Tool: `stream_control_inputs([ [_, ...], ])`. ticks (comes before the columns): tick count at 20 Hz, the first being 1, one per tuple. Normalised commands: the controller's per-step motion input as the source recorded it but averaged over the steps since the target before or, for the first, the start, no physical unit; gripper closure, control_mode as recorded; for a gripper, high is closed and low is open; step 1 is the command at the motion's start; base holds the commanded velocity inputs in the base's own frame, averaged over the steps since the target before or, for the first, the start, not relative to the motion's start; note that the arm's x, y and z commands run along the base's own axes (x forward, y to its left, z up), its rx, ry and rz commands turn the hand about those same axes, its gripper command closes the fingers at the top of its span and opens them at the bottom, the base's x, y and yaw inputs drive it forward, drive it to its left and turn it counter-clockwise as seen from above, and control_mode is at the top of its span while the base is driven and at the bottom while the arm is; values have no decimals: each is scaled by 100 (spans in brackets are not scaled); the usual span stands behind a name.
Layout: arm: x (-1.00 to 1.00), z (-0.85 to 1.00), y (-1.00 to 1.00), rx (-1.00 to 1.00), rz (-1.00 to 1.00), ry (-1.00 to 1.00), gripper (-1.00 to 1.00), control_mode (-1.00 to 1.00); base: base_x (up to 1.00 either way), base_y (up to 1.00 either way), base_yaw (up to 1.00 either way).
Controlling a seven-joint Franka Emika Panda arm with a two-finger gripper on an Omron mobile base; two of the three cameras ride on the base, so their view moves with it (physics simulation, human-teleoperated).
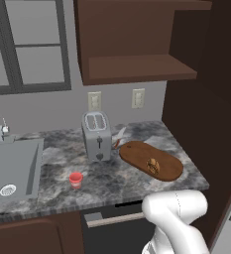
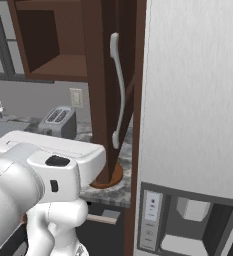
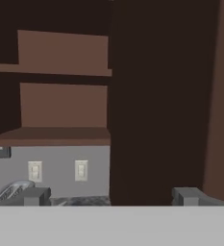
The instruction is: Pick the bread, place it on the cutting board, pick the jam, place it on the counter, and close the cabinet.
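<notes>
One loaf boarded, one jar out, cabinet (image 1: 137,39) door (image 2: 105,95) ajar

Bread (image 1: 153,165) sits on the cutting board (image 1: 137,153); jam (image 1: 76,179) stands on the counter (image 1: 62,158) at nine o'clock of it. Gripper (image 3: 111,197) fingers spread wide, empty, facing the shelves.

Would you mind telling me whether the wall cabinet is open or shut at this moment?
Open. The cabinet shows bare shelves in the left base view, and its door stands swung outward, edge-on, with the handle facing the right base camera.

No legible text, label, brand, number or sign on anything here
</notes>
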Motion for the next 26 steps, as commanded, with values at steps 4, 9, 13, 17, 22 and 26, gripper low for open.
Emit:
stream_control_inputs([
  [4, -3, 0, -16, 0, 0, 0, -100, -100, 0, 0, 0],
  [9, -36, 0, -2, 0, 0, -2, -100, -100, 0, 0, 0],
  [13, -39, 0, -5, 0, 0, -3, -100, -100, 0, 0, 0],
  [17, -12, 0, -7, 0, 0, -1, -100, -100, 0, 0, 0],
  [22, 0, 0, -13, 0, 0, 0, -100, -100, 0, 0, 0],
  [26, 0, 0, -28, 0, 0, 0, -100, -100, 0, 0, 0],
])
